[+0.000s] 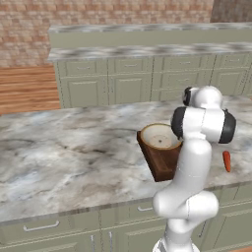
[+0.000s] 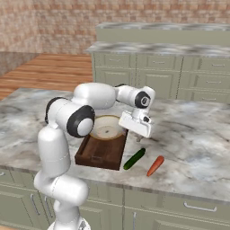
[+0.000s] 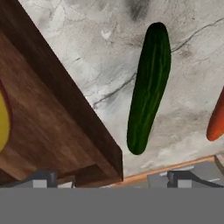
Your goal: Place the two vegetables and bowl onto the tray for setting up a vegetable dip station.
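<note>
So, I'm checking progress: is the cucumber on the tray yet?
Not yet. The cucumber lies flat on the counter, just beside the tray and outside its rim.

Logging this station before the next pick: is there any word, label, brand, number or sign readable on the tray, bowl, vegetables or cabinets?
None: no text can be read anywhere.
tray: plain dark wood, no mark.
bowl: plain, no print.
cucumber and carrot: no stickers.
cabinets: plain fronts with handles, no lettering.
</note>
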